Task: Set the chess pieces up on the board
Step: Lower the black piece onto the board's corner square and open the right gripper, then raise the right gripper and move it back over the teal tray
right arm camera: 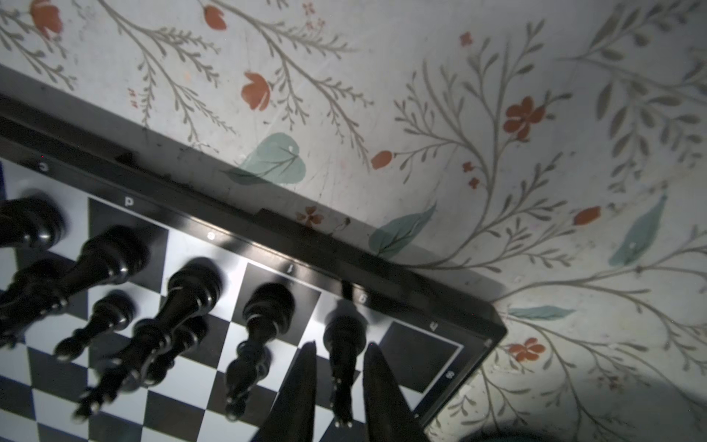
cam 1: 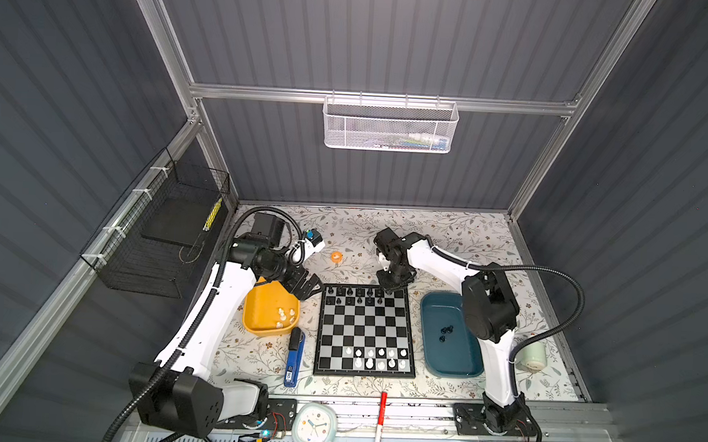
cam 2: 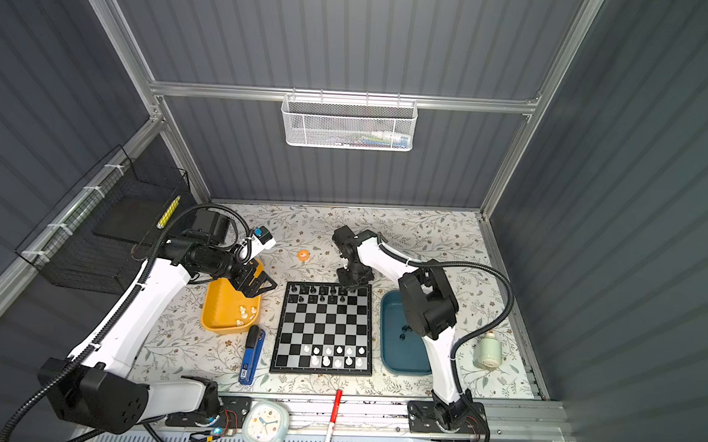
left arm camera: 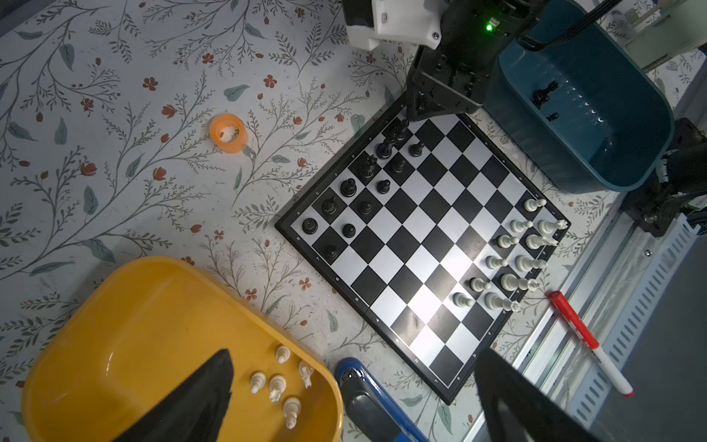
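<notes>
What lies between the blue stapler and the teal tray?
The chessboard, white chess pieces on its near rows, lies between the blue stapler and teal tray in both top views.

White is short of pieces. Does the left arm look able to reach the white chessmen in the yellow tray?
Likely yes: the left gripper hangs open by the yellow tray, nothing covering the white chessmen.

- The right gripper [right arm camera: 342, 344] has its dark fingers [right arm camera: 298, 390] slightly parted around one black piece [right arm camera: 343, 367], with a narrow gap on each side.
- That piece stands on a light edge square of the board [right arm camera: 267, 233]. An empty dark corner square [right arm camera: 417, 359] lies at its three o'clock.
- More black pieces [right arm camera: 264, 317] line up toward nine o'clock.
- A floral tabletop [right arm camera: 497, 172] lies at twelve o'clock.
</notes>
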